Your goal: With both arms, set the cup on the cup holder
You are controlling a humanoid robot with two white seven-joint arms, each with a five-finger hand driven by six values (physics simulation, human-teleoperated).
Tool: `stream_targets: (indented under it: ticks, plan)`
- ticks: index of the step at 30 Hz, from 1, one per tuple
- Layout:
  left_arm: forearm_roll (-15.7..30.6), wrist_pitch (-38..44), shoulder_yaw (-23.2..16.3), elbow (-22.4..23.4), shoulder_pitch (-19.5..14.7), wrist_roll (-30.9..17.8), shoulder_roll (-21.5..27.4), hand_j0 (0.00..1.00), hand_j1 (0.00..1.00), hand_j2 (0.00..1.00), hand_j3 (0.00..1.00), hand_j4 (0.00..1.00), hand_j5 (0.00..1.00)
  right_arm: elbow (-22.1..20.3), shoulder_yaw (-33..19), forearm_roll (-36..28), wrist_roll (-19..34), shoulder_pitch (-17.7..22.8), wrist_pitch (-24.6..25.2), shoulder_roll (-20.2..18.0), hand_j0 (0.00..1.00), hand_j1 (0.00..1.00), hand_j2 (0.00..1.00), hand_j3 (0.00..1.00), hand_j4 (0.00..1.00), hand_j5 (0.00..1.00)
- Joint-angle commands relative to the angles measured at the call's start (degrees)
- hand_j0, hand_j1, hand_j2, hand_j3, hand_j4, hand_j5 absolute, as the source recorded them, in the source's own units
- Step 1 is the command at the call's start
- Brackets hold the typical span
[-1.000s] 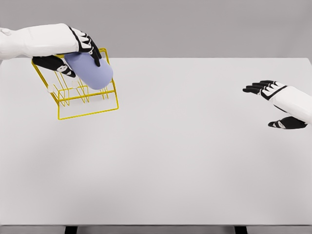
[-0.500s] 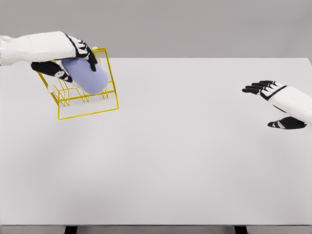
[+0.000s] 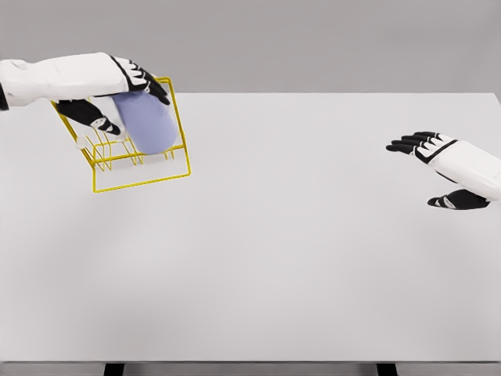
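Left hand [image 3: 117,90] grips pale blue plastic cup [image 3: 147,124], tilted inside yellow wire cup holder [image 3: 141,160] at far left of white table [image 3: 297,251]. Right hand [image 3: 438,160] hovers open, far right.

A wide white worktop [image 3: 297,258] fills the view under soft, even light; a plain grey wall [image 3: 313,39] stands behind it.

Bright, even, diffuse light — no glare. The white bench [image 3: 313,251] shows only faint, soft shading, slightly greyer toward its near edge. Everything is sharp from corner to corner — a clean render, no blur or edge distortion.
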Motion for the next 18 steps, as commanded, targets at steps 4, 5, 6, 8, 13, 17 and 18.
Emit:
stream_targets:
  ticks: [4, 5, 6, 8, 13, 17, 18]
  plan:
    - [0.49, 0.15, 0.20, -0.07, 0.00, 0.01, -0.02, 0.99, 0.99, 0.99, 0.99, 0.99, 0.99, 0.06, 0.00, -0.39, -0.03, 0.09, 0.17, -0.19, 1.00, 1.00, 1.00, 1.00, 1.00, 1.00]
    - [0.49, 0.15, 0.29, -0.33, -0.09, 0.01, -0.02, 0.99, 0.99, 0.99, 0.99, 0.99, 0.99, 0.06, -0.09, -0.39, -0.03, 0.09, 0.17, -0.19, 1.00, 1.00, 1.00, 1.00, 1.00, 1.00]
    - [0.67, 0.15, 0.47, -0.59, 0.00, 0.10, -0.02, 0.99, 0.99, 0.99, 0.99, 0.99, 0.99, 0.06, -0.08, -0.39, -0.03, 0.09, 0.17, -0.19, 1.00, 1.00, 1.00, 1.00, 1.00, 1.00]
    - [1.02, 0.15, 0.82, -2.61, 0.00, 0.19, 0.95, 1.00, 1.00, 1.00, 1.00, 1.00, 1.00, 0.06, 0.00, -0.39, -0.03, 0.09, 0.17, -0.19, 1.00, 1.00, 1.00, 1.00, 1.00, 1.00]
    - [6.11, 0.15, 3.98, -6.83, 2.90, 0.37, 4.20, 1.00, 1.00, 1.00, 1.00, 1.00, 1.00, 0.06, 0.00, -0.39, -0.03, 0.09, 0.17, -0.19, 1.00, 1.00, 1.00, 1.00, 1.00, 1.00]
    - [23.59, 0.15, 6.79, -17.02, 8.79, 0.37, 12.98, 1.00, 1.00, 1.00, 1.00, 1.00, 1.00, 0.06, 0.00, -0.39, -0.03, 0.09, 0.17, -0.19, 1.00, 1.00, 1.00, 1.00, 1.00, 1.00]
    - [25.71, 0.15, 6.88, -17.56, 8.79, 0.36, 14.04, 1.00, 1.00, 1.00, 1.00, 1.00, 1.00, 0.06, -0.08, -0.39, -0.03, 0.09, 0.17, -0.19, 1.00, 1.00, 1.00, 1.00, 1.00, 1.00]
